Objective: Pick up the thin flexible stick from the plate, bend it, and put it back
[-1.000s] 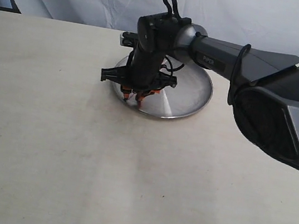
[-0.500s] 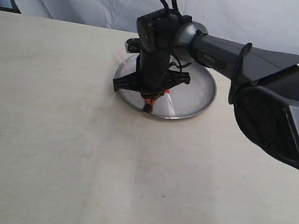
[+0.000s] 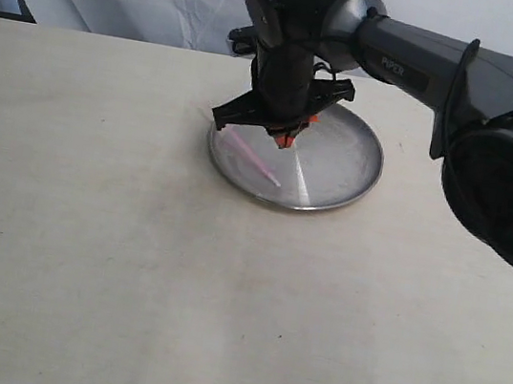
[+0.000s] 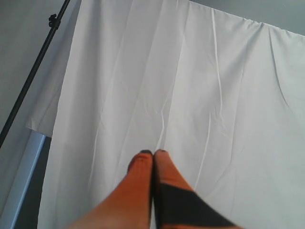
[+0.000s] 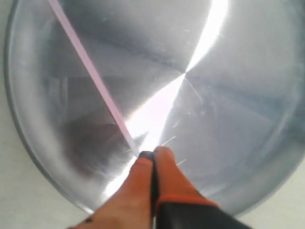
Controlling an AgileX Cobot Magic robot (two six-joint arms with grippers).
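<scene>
The round, shallow, shiny stainless-steel plate (image 3: 358,159) stands on the beige table (image 3: 127,279), towards its far side. The very thin pink-purple translucent plastic stick (image 3: 252,159) lies inside the plate on its left half. One end is at the far-left rim and the stick runs diagonally to a point near the front rim. The right gripper (image 3: 286,141) reaches in from the right on its dark arm and hangs above the plate, pointing down, clear of the metal surface. In the right wrist view its orange fingers are pressed together at the tips (image 5: 152,155) with no gap, and nothing shows between them. In that view the stick (image 5: 90,71) crosses the plate (image 5: 238,119) as a straight pale line and ends just beside the left fingertip. The left gripper (image 4: 153,153) is raised towards a white cloth backdrop (image 4: 190,95), with its orange fingers pressed together on nothing.
</scene>
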